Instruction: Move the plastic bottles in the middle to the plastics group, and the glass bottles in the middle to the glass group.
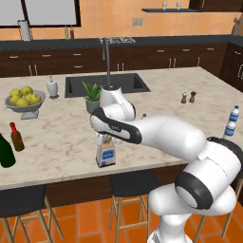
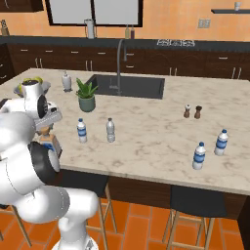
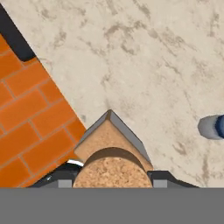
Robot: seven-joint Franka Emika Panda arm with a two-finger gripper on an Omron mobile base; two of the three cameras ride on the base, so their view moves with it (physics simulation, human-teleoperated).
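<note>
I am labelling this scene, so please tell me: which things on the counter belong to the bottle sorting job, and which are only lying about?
Job: cork-stoppered square glass bottle, clamped in the pincer; two plastic bottles in the middle; plastics group; glass group, with green wine bottle and red-capped sauce bottle.

Lying about: potted plant; fruit bowl; salt and pepper shakers; white dispenser.
</note>
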